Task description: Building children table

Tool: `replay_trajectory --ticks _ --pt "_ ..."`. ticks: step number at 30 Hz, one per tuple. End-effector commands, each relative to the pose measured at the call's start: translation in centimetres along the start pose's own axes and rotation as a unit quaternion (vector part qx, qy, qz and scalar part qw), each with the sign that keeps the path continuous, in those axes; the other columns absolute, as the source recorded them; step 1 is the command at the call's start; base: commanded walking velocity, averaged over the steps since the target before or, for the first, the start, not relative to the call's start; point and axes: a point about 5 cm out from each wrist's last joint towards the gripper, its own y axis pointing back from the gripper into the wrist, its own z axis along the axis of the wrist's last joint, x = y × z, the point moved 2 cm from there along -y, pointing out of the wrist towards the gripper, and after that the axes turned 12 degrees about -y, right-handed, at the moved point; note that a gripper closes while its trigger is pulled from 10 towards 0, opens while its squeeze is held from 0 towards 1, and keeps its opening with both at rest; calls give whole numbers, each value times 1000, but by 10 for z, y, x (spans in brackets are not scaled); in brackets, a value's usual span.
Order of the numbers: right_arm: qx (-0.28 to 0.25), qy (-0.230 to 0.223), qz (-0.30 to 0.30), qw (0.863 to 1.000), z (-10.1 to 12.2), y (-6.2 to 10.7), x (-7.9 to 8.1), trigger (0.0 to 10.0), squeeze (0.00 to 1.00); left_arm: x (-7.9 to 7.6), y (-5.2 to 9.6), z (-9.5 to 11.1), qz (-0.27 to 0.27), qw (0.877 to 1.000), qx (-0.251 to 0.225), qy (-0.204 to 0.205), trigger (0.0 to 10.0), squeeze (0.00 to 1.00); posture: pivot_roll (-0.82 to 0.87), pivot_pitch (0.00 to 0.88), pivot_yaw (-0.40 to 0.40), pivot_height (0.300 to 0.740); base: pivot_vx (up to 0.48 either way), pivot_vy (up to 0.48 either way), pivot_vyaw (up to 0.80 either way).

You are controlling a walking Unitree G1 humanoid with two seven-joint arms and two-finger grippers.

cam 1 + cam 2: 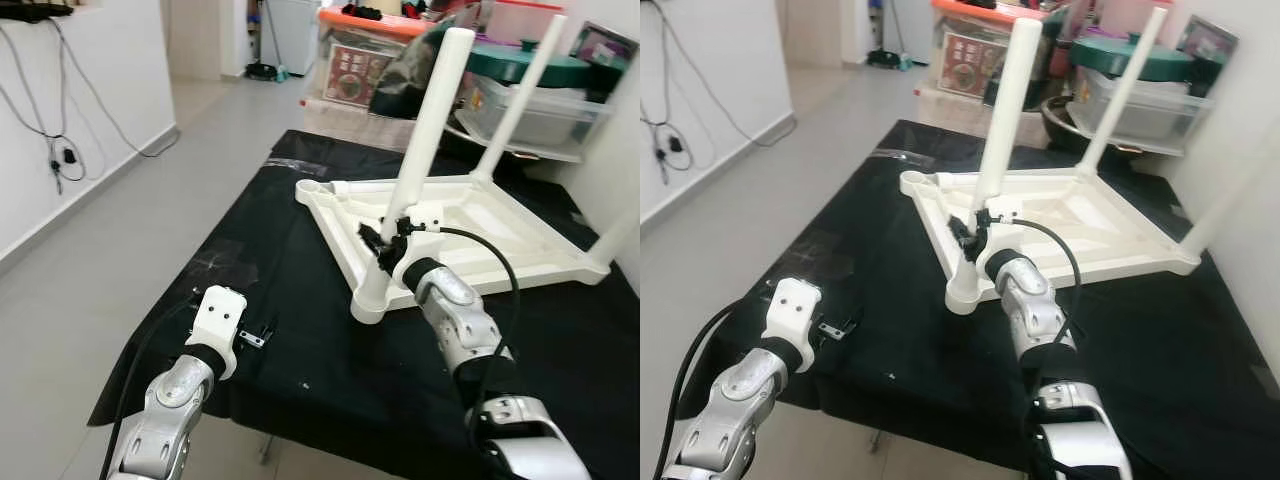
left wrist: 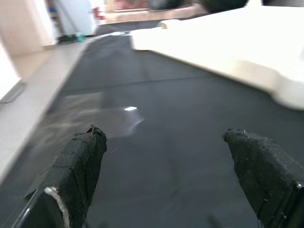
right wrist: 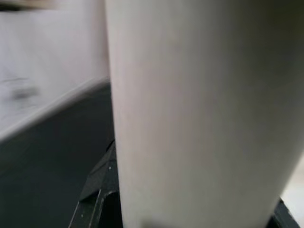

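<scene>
White plastic tabletop (image 1: pixel 500 235) lies upside down on a black cloth (image 1: pixel 300 300), toward the far right of it, underside ribs showing. Three white legs stand up from it: one near-centre leg (image 1: pixel 425 125), tilted slightly right, one at the far corner (image 1: pixel 520 95), and one at the right edge (image 1: pixel 618 232), partly cut off by the frame. Right gripper (image 1: pixel 385 243) sits at the base of the near-centre leg, fingers clamped around it; the right wrist view has that leg (image 3: pixel 199 114) pressed up close against the camera. Left gripper (image 2: pixel 175 166) hovers low over the cloth at the near left, fingers (image 2: pixel 78 166) well apart with nothing between them, well apart from the tabletop. A small dark metal part (image 1: pixel 257 335) of the left gripper shows just beside the left wrist. Behind the cloth, storage boxes (image 1: pixel 520 110) are stacked; cables (image 1: pixel 55 150) hang on the left wall.
</scene>
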Motion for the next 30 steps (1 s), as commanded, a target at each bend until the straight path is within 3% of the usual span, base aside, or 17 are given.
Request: replay_trajectory --ticks 1,2,5,6,7,8,9,10,11,17,18,19,21,25,28,30 --pt "1 26 -169 985 -11 18 -57 0 0 -3 2 -2 -6 1000 4 -1 10000 0 111 0 -132 740 0 0 0" --pt "-13 39 -191 981 -16 36 -60 0 0 -3 2 -2 -8 1000 4 -1 10000 0 106 0 -124 740 0 0 0" --pt "-6 40 -190 981 -25 51 -52 431 0 -4 2 -2 -10 1000 5 0 10000 0 92 0 -116 740 0 0 0" --pt "12 35 -181 983 -31 54 -46 6980 0 -4 2 -2 -11 1000 5 0 10000 0 90 0 -114 740 0 0 0" --pt "25 31 -174 984 -36 56 -41 6980 0 -4 2 -3 -12 1000 5 0 10000 0 90 0 -114 740 0 0 0" --pt "34 8 -149 988 -40 57 -32 10000 0 -5 2 -3 -14 1000 5 1 10000 0 79 0 -108 740 0 0 0" --pt "34 8 -149 988 -40 57 -32 10000 0 -5 2 -3 -14 1000 5 1 10000 0 79 0 -108 740 0 0 0" --pt "29 -13 -108 994 -38 55 -20 10000 0 -6 2 -3 -16 1000 5 1 10000 0 81 0 -108 740 0 0 0" --pt "13 -31 -84 996 -31 53 -13 10000 1000 -7 2 -3 -18 1000 4 1 10000 0 81 0 -108 740 0 0 0" --pt "-12 -34 -34 999 -1 35 -4 10000 1000 -6 1 -2 -16 1000 3 2 10000 0 89 0 -116 740 0 0 0" --pt "-29 -45 25 998 25 19 0 10000 0 -5 1 -2 -13 1000 3 2 10000 0 92 0 -120 740 0 0 0" --pt "-29 -45 25 998 25 19 0 10000 0 -5 1 -2 -13 1000 3 2 10000 0 92 0 -120 740 0 0 0" --pt "-30 -52 107 992 38 9 8 10000 0 -5 1 -3 -13 1000 2 2 10000 0 87 0 -118 740 0 0 0" --pt "27 -48 227 972 27 4 22 10000 0 -7 -1 -1 -17 1000 -2 3 10000 0 97 0 -124 740 0 0 0" --pt "34 -45 250 967 25 6 26 10000 0 -7 -1 -1 -17 1000 -2 3 10000 0 97 0 -124 740 0 0 0" --pt "55 -13 268 962 11 4 30 10000 0 -7 -1 -1 -16 1000 -2 2 10000 0 101 0 -125 740 0 0 0"
